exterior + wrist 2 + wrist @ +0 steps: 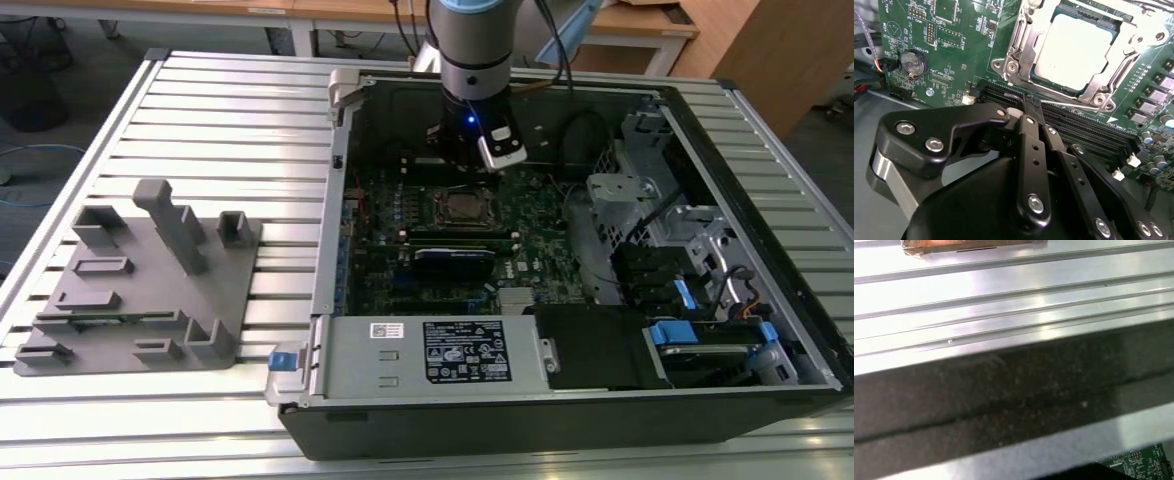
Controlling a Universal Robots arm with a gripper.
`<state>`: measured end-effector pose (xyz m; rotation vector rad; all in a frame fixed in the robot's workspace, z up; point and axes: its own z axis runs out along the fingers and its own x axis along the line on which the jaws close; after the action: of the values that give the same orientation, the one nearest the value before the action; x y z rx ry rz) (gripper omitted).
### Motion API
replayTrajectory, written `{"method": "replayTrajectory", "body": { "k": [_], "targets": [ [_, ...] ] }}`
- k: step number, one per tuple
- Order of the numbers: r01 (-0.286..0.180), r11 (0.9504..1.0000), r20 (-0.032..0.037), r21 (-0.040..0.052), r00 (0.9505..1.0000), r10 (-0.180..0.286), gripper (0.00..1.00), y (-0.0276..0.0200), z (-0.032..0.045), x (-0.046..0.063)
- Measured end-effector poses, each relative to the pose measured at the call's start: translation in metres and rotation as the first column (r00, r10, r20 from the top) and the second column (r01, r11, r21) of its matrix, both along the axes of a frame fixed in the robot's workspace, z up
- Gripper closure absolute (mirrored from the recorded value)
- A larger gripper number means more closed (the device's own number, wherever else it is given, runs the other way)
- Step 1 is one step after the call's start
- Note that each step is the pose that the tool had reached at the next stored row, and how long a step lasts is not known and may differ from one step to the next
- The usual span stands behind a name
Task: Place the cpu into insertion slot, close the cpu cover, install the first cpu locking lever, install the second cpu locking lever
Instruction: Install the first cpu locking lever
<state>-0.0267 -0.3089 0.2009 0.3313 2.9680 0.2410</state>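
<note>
Black linkage bars of the tool [1029, 107] filled the foreground in the second wrist view, its two fingers drawn together at the tips with nothing between them. The tips hung just above the long black memory slots [1079, 127], close beside the socket.

Beyond them, the cpu [1074, 47] lay flat in the insertion slot [1089, 11], its pale metal face up. The cpu cover [1021, 50] lay down over the chip's edges, framing it. Whether the thin wire levers along the frame were latched could not be told.

A coin cell battery [913, 63] sat on the green motherboard [954, 30], which carried small white print too fine to make out.

In the exterior view, the arm reached down into the open computer case [747, 120], over the board's middle. A grey power supply [427, 350] with white and black labels lay along the case's near wall. A grey parts fixture [147, 280] stood near the slatted metal worktop's [240, 100] edge at the exterior view's left.
</note>
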Motion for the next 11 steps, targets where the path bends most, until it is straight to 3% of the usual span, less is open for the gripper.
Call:
{"method": "replayTrajectory", "body": {
  "k": [7,11],
  "targets": [
    [0.006,1.0000,0.0004,-0.0003,1.0000,-0.006,0.89,0.0002,-0.0001,-0.0010],
    [0.006,1.0000,0.0059,-0.0013,1.0000,-0.006,0.89,-0.0003,-0.0013,-0.0010]
  ]
}}
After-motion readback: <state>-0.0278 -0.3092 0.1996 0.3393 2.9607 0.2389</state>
